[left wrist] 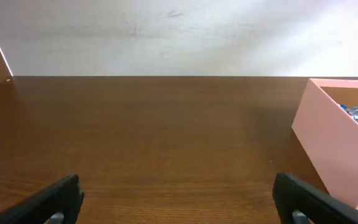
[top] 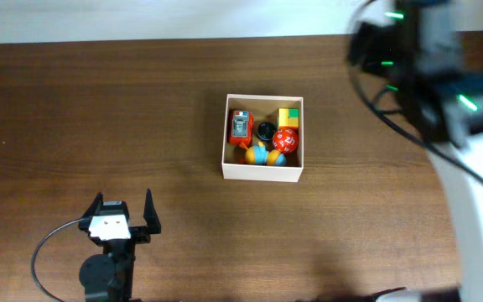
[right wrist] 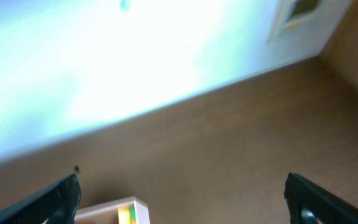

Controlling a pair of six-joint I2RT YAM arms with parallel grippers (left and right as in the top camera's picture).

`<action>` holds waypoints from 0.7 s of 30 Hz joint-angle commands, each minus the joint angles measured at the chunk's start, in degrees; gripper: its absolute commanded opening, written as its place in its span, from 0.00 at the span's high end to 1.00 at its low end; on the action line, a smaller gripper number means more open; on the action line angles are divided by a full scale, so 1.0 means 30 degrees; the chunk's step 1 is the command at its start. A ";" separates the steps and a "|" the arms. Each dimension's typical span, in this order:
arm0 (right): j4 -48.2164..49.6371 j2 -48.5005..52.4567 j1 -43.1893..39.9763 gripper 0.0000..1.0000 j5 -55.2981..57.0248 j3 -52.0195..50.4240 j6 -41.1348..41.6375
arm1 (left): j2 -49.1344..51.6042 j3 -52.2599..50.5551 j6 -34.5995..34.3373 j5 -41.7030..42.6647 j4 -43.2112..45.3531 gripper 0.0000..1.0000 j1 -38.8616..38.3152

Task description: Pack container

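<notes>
Near the middle of the brown wooden table, slightly toward its right edge, treat the square, shallow, white-walled cardboard container as probably packed, with a red toy car, a yellow-and-green block and a red spotted ball among the toys inside. Note the left gripper low by the front edge near the left corner, jaws wide and empty, and the right gripper raised over the far right corner, jaws likewise wide on nothing. Withdraw both upward rather than sweeping across, sparing the container walls a nudge.
</notes>
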 commanded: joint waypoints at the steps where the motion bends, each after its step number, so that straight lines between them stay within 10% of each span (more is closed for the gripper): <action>1: 0.2900 -0.2871 -0.1734 0.01 -0.1071 -0.3803 0.0109 | -0.0182 -0.0036 0.0372 -0.0131 -0.0160 0.01 -0.0073; 21: 2.1893 -1.9249 -0.3905 0.01 -0.3344 -3.0665 -0.1923 | -0.0182 -0.0036 0.0372 -0.0131 -0.0160 0.01 -0.0073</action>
